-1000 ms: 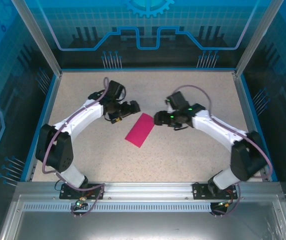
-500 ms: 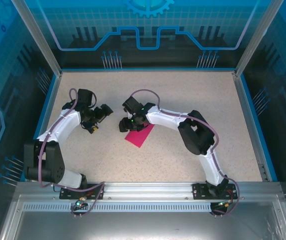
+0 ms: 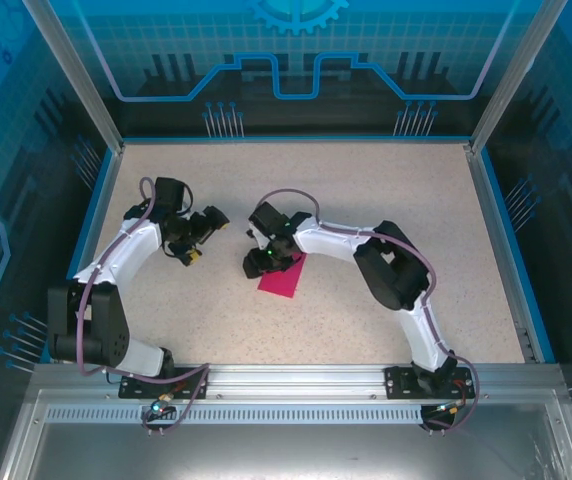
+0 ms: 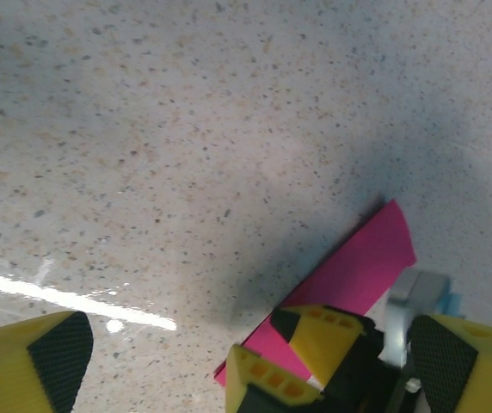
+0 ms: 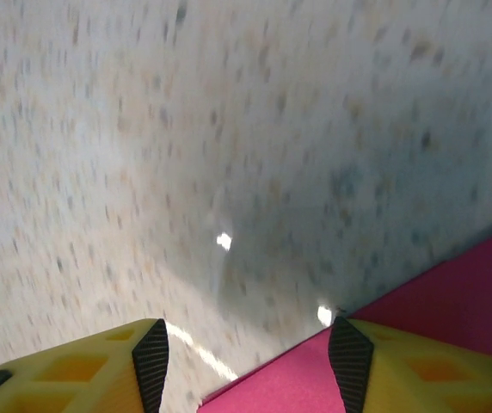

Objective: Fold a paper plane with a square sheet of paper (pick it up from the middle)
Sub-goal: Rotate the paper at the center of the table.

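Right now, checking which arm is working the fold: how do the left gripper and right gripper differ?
The right gripper is down at the magenta paper's edge, one finger over it; the left gripper hovers beside it above bare table. The left gripper's jaws stand wider than the right gripper's. Both are open and hold nothing.

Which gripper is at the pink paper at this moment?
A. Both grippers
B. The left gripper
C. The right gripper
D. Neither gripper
C: seen from above, the right gripper is over the upper left edge of the pink paper, and in its wrist view one fingertip overlaps that edge, while the left gripper stands apart over the bare table.
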You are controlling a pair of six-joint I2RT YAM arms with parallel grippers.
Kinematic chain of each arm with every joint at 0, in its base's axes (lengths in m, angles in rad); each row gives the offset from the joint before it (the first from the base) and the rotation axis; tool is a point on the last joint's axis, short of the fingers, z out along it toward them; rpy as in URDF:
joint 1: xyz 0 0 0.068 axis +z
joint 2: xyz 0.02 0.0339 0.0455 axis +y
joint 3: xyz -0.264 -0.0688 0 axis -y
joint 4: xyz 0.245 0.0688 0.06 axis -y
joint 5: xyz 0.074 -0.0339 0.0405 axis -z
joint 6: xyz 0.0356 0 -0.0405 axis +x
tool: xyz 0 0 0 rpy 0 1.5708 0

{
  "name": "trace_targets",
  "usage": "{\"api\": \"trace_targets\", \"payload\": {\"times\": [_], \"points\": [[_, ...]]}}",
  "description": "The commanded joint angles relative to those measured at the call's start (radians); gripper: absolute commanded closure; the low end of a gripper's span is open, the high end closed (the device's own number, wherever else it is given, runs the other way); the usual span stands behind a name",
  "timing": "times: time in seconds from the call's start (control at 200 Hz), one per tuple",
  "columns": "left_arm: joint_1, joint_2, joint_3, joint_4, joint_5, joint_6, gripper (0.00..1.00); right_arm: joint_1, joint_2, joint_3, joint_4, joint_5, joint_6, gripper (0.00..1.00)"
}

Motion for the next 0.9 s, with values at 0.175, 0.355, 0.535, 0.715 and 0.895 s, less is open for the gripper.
{"api": "trace_targets", "payload": {"times": [0.175,0.355,0.535,0.715,0.895], "points": [[-0.054,0.049,-0.011,0.063,0.125,0.052,0.07,-0.021,-0.196,-0.255,-0.04,-0.017,-0.235,0.42],[-0.14,0.091,-0.009,0.15,0.183,0.031,0.16,-0.071,-0.385,-0.337,0.039,-0.018,-0.035,0.35],[-0.252,0.156,-0.001,0.258,0.249,0.006,0.4,-0.157,-0.554,-0.478,0.045,0.053,0.232,0.3],[-0.369,0.25,0.039,0.315,0.274,-0.007,0.59,-0.204,-0.699,-0.655,0.104,0.038,0.451,0.27],[-0.44,0.361,0.081,0.349,0.29,-0.023,0.74,-0.21,-0.733,-0.737,0.122,0.03,0.522,0.27]]}}
